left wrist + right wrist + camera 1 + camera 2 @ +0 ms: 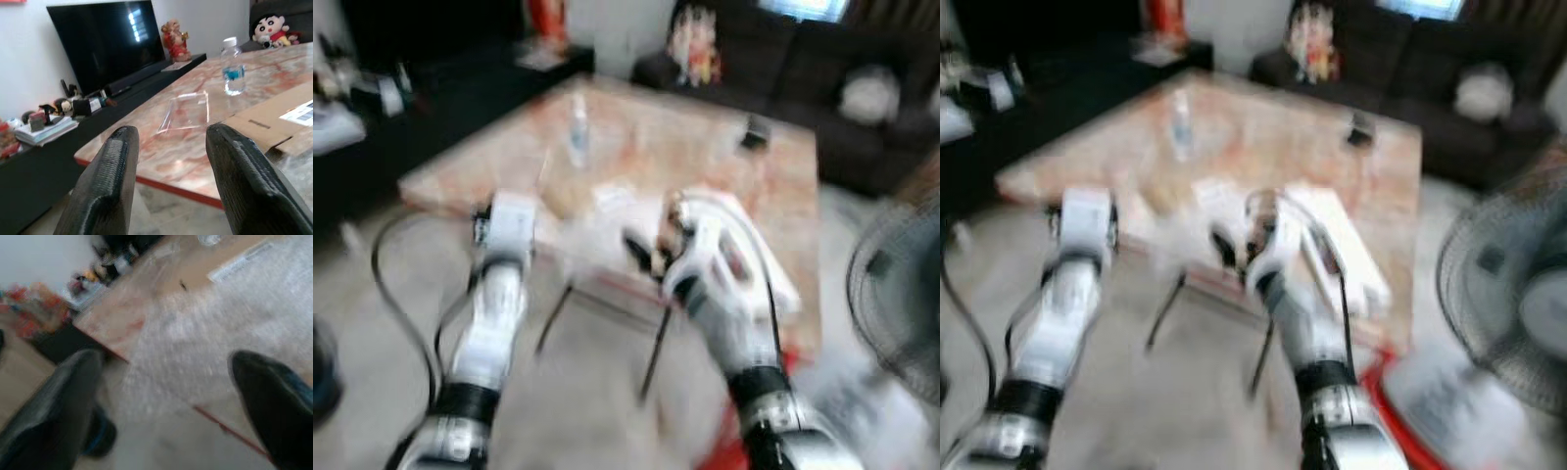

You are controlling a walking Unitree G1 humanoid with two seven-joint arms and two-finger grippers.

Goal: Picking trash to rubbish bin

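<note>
My left gripper (172, 136) is open and held just off the near edge of a marble coffee table (695, 147). Beyond its fingers, a clear plastic tray (188, 111) lies on the tabletop, with a water bottle (234, 68) standing behind it and a flat cardboard box (276, 122) beside it. My right gripper (166, 363) is open too, above the table's near edge, with whitish crumpled plastic wrap (234, 318) ahead of it on the table. The head views are blurred. They show my left arm (494, 313) and right arm (724, 304) reaching toward the table.
A fan (901, 294) stands close on the right, with something red (744, 446) on the floor beside it. A dark sofa (803, 69) runs behind the table. A television (107, 44) on a low black stand lines the left wall. A plush toy (271, 30) sits at the far end.
</note>
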